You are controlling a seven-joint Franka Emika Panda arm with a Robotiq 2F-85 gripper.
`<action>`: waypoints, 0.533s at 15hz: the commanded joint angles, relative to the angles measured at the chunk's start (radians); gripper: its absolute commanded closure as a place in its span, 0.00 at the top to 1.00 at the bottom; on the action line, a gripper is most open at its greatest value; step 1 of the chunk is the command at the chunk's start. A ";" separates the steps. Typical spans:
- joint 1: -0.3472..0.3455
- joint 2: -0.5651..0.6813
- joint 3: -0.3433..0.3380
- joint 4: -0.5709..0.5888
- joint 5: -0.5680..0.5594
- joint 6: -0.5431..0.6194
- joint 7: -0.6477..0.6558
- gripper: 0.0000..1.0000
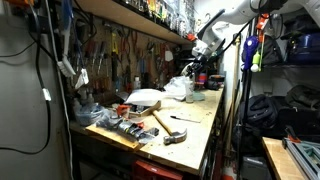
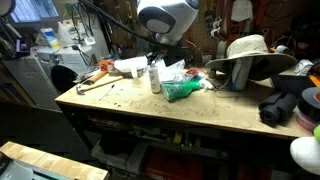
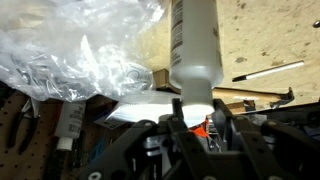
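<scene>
In the wrist view a white bottle (image 3: 195, 40) with a printed label has its narrow end between my gripper's (image 3: 193, 110) two fingers, which press on it from both sides. In an exterior view the bottle (image 2: 155, 78) stands upright on the wooden workbench (image 2: 200, 115), with the gripper (image 2: 157, 58) coming down on its top. A crumpled clear plastic bag (image 3: 80, 50) lies right beside the bottle. In an exterior view the gripper (image 1: 203, 62) hangs over the far end of the bench.
A green object (image 2: 183, 90) lies beside the bottle. A tan brimmed hat (image 2: 250, 55) stands further along. A hammer (image 2: 95, 83) lies near the bench end, also seen in an exterior view (image 1: 170, 128). A pegboard with tools (image 1: 120, 55) lines the wall.
</scene>
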 commanded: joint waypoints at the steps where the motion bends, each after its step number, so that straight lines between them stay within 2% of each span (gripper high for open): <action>1: -0.027 0.050 0.015 0.063 0.049 0.003 0.001 0.10; 8: -0.036 0.102 0.027 0.129 0.134 0.041 0.037 0.10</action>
